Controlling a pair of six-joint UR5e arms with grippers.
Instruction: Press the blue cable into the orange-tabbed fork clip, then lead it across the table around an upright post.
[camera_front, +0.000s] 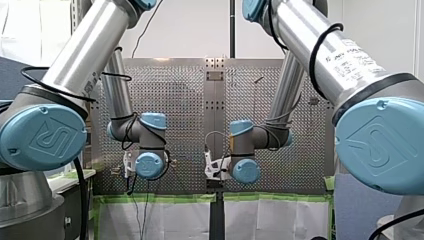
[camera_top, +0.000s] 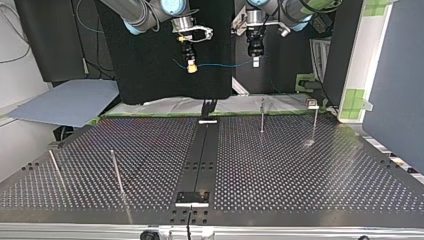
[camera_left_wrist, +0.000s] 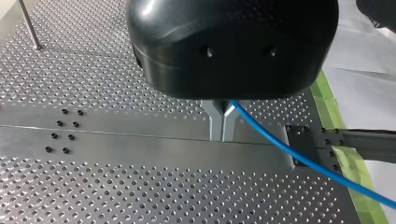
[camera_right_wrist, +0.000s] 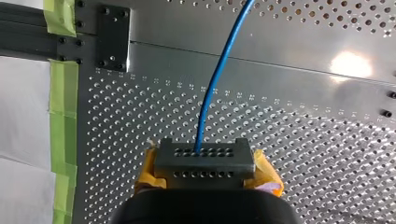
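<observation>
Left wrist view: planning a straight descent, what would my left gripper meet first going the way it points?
Probably the table's smooth centre strip, ahead of the left gripper, which is shut on the blue cable; nothing else shows in that line, though depth is unclear.

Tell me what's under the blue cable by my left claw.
The blue cable passes over perforated table, a black bolted plate and green tape. My left claw hides the table behind its housing.

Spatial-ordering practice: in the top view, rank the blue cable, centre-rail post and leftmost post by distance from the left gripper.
From my left gripper:
1. blue cable, held by it.
2. centre-rail post, at the table's far edge, below it.
3. leftmost post, near left corner.
</observation>
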